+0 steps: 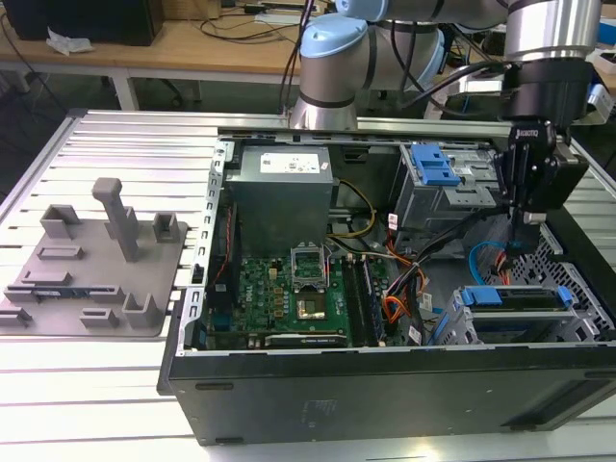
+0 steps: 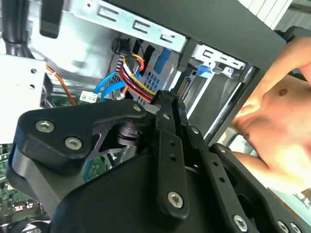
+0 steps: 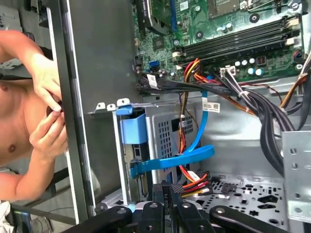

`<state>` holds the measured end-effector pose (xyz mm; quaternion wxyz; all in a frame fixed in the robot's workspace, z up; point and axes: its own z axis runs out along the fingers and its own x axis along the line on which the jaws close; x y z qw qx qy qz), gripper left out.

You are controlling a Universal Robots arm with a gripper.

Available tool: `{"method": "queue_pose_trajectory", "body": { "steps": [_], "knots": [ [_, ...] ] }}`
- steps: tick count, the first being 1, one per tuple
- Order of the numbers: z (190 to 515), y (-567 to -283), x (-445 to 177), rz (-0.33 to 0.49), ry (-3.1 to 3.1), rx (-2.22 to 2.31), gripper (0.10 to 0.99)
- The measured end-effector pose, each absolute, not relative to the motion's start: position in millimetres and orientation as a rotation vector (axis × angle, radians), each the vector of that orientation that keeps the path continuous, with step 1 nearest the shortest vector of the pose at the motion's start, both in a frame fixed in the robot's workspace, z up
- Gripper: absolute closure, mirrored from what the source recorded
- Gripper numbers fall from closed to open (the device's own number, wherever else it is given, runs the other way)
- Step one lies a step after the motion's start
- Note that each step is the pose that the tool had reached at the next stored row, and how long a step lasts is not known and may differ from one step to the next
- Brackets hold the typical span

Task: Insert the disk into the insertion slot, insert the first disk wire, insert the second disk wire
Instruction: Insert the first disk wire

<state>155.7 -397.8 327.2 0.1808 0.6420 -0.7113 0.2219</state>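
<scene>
Your gripper (image 1: 526, 243), clamped on the red-and-yellow wire (image 2: 137, 81), hangs near the disk (image 1: 510, 297) seated in its slot (image 1: 450, 329).

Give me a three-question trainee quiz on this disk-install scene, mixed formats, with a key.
1. True or false: the disk already sits in the insertion slot.
2. The flat cable looped in the first wrist view is: A red, B blue, C green.
3. Fill in: the gripper reaches into the open computer ___.
Key: 1 true; 2 B; 3 case.
</scene>
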Motion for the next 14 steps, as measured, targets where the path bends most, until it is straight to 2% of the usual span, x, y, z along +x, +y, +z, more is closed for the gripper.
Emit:
{"method": "queue_pose_trajectory", "body": {
  "steps": [4,7,9,14],
  "knots": [
    [327.2,-409.2,155.8,0.620,-2.016,1.811,0.922],
    [327.2,-412.7,155.8,0.571,-2.051,1.840,0.922],
    [327.4,-417.7,155.8,0.509,-2.094,1.877,0.922],
    [331.6,-431.5,156.2,0.458,-2.126,1.905,0.922]
  ]
}}
